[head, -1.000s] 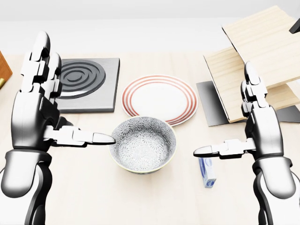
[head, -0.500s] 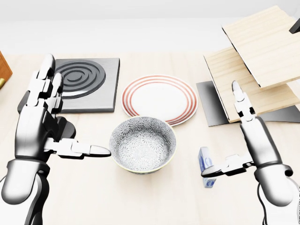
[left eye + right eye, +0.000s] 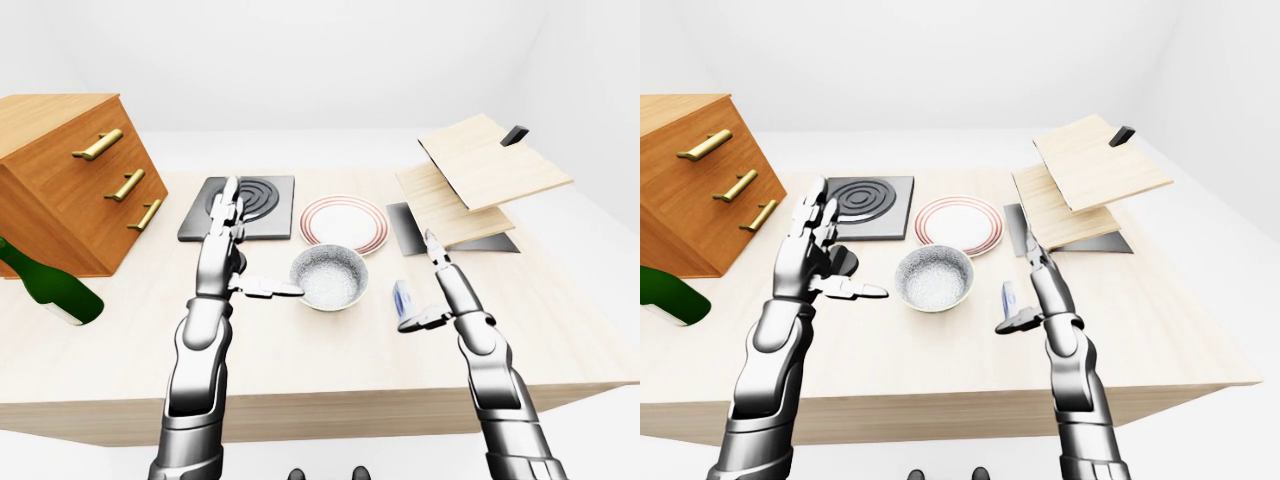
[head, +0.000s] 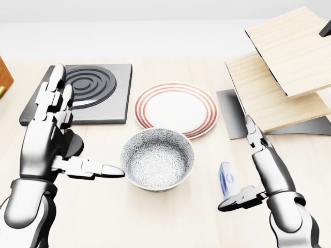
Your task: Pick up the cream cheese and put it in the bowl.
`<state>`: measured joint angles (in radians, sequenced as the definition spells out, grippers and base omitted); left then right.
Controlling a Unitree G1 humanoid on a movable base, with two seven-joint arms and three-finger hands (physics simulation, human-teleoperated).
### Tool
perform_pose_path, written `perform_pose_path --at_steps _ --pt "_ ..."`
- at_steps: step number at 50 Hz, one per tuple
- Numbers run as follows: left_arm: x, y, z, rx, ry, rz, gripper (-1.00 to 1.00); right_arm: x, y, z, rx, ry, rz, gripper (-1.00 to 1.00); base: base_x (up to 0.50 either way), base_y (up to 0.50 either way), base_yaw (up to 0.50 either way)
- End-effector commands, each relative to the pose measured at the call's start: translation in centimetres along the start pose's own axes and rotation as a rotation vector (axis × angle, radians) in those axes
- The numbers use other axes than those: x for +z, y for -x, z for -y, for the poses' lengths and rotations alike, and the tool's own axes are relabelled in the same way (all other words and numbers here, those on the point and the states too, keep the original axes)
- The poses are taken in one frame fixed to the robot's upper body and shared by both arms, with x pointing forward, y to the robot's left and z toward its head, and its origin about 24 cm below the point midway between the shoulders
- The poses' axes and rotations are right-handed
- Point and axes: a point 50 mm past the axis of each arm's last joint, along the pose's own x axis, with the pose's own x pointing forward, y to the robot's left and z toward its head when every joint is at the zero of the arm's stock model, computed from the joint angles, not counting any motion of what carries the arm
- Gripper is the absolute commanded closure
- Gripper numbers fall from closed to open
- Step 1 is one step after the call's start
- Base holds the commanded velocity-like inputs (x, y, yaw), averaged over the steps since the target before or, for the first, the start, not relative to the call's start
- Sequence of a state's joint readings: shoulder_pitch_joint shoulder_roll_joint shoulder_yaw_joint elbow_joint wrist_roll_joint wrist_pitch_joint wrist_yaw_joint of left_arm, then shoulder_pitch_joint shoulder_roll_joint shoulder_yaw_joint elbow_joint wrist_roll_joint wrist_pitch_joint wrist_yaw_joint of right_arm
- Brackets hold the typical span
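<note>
The cream cheese point(image 4: 226, 180), a small white and blue box, stands on the wooden table just right of the patterned grey bowl point(image 4: 128, 164), which is empty. My right hand point(image 4: 239, 168) is open right beside the box. Its fingers point(image 4: 254, 135) point up the view and its thumb point(image 4: 234, 202) reaches under the box's lower end. I cannot tell whether it touches the box. My left hand point(image 4: 85, 126) is open left of the bowl, fingers up over the hob, thumb pointing at the bowl's rim.
A red-ringed plate point(image 4: 144, 106) lies above the bowl, with a black hob point(image 4: 111, 111) to its left. Tilted wooden boards point(image 4: 279, 67) on a dark mat fill the upper right. A wooden drawer cabinet point(image 3: 60, 180) and a green bottle point(image 3: 50, 290) stand at the far left.
My right hand has dropped lower in the head view, its thumb passing from above the cream cheese to below it. The left hand has sunk slightly. Bowl and box have not moved.
</note>
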<state>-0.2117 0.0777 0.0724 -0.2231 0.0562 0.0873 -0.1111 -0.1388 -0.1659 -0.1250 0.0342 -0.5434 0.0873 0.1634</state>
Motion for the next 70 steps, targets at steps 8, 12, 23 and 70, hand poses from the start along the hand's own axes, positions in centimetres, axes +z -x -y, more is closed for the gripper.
perform_pose_path --at_steps 8,12,23,70 --pt "-1.0 0.2 0.0 -0.004 0.005 -0.045 -1.0 -2.1 -0.3 -1.5 0.036 -0.011 -0.092 -0.9 0.0 0.0 0.0" --pt "-1.2 0.3 0.0 -0.005 0.007 -0.054 -1.0 -2.6 -0.2 -1.8 0.042 -0.015 -0.11 -0.62 0.0 0.0 0.0" --pt "-1.6 0.4 0.1 -0.01 0.007 -0.068 -1.0 -3.6 -0.3 -2.6 0.061 -0.031 -0.158 -0.41 0.0 0.0 0.0" --pt "-2.3 1.6 0.3 -0.038 0.037 -0.101 -1.0 -3.0 -0.7 -0.8 0.01 -0.028 -0.123 1.0 0.0 0.0 0.0"
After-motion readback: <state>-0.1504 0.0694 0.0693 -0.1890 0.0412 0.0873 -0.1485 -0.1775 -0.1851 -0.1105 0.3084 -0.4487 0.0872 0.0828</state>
